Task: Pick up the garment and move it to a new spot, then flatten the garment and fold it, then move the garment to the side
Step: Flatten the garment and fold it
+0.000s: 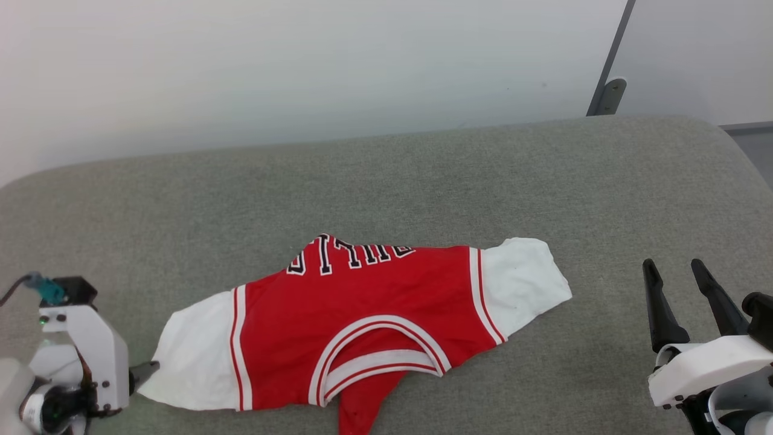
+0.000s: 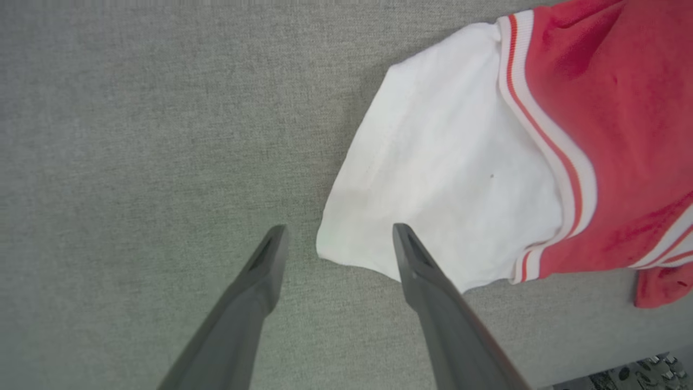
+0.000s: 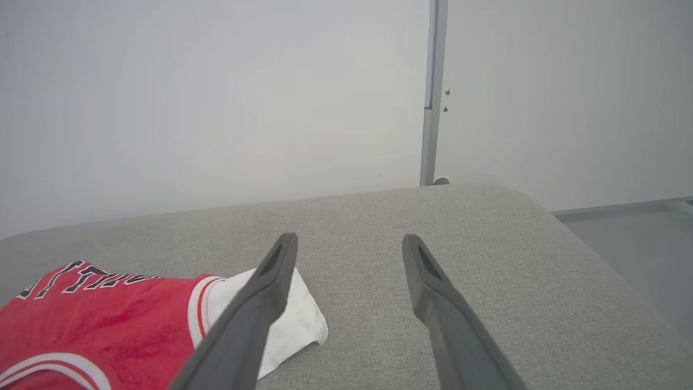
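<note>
The garment (image 1: 362, 314) is a red jersey shirt with white sleeves, striped trim and black lettering. It lies spread sideways on the grey padded surface (image 1: 423, 181), collar toward me, with a red fold sticking out at the near edge. My left gripper (image 1: 145, 371) sits at the tip of the garment's left sleeve (image 2: 444, 179). In the left wrist view my left gripper (image 2: 338, 233) stands open, its fingers (image 2: 260, 276) straddling the sleeve's corner. My right gripper (image 1: 682, 284) is open over bare surface, to the right of the other white sleeve (image 3: 295, 319); the right wrist view shows the right gripper (image 3: 351, 238) holding nothing.
A pale wall runs behind the surface, with a grey metal post (image 1: 607, 96) at the back right. The surface rounds off at its right edge, where the floor (image 3: 639, 244) shows. Bare grey padding lies behind and to both sides of the garment.
</note>
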`<state>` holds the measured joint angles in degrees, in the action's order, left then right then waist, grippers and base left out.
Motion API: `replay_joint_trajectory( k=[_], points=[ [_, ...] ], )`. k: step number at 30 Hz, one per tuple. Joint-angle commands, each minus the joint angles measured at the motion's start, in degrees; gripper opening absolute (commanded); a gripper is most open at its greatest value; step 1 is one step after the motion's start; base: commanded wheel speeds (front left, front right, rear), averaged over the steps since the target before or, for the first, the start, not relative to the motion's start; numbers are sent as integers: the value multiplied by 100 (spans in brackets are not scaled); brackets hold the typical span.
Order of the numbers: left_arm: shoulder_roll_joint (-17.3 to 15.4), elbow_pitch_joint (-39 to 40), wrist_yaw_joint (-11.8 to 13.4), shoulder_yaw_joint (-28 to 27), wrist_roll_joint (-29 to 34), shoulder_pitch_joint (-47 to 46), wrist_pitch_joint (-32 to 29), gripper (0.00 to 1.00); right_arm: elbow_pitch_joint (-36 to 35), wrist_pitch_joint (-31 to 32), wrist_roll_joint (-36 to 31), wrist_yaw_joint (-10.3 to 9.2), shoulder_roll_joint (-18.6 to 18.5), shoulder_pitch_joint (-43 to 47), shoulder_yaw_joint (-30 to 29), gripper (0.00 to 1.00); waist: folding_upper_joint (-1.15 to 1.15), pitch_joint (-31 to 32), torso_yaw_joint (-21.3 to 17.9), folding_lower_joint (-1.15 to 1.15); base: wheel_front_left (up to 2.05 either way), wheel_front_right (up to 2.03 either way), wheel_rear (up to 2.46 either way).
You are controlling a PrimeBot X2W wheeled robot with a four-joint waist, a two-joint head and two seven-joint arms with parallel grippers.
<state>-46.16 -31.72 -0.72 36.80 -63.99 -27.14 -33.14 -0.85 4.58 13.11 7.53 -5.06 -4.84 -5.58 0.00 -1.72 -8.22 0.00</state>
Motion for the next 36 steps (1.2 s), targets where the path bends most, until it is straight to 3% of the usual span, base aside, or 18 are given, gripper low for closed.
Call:
replay_joint_trajectory(
  k=[1,10,26,27,28,29,36],
  points=[
    [-26,53,18,23,48,-89,-52,100,-44,4,-15,-8,16,58,4,100,0,-18,-8,0,0,0,0],
    [-28,30,35,272,129,-230,-601,100,-220,-6,19,-8,38,-74,49,100,0,-280,-141,0,0,0,0],
    [185,-913,-305,523,300,-318,-538,100,-544,148,-14,-8,126,-151,41,100,0,-696,-234,0,0,0,0],
    [216,-968,-319,537,267,-327,-587,77,-554,180,-13,-8,129,-155,45,100,0,-711,-222,0,0,0,0],
    [244,-976,-378,549,271,-346,-574,35,-565,193,-6,-8,134,-165,47,100,0,-727,-208,0,0,0,0],
    [291,-1018,-388,512,197,-365,-570,0,-570,241,15,-8,136,-174,67,100,0,-743,-192,0,0,0,0],
    [375,-991,-545,564,214,-601,-568,0,-353,990,240,-8,11,-330,227,100,0,-857,-48,0,0,0,0]
  ],
)
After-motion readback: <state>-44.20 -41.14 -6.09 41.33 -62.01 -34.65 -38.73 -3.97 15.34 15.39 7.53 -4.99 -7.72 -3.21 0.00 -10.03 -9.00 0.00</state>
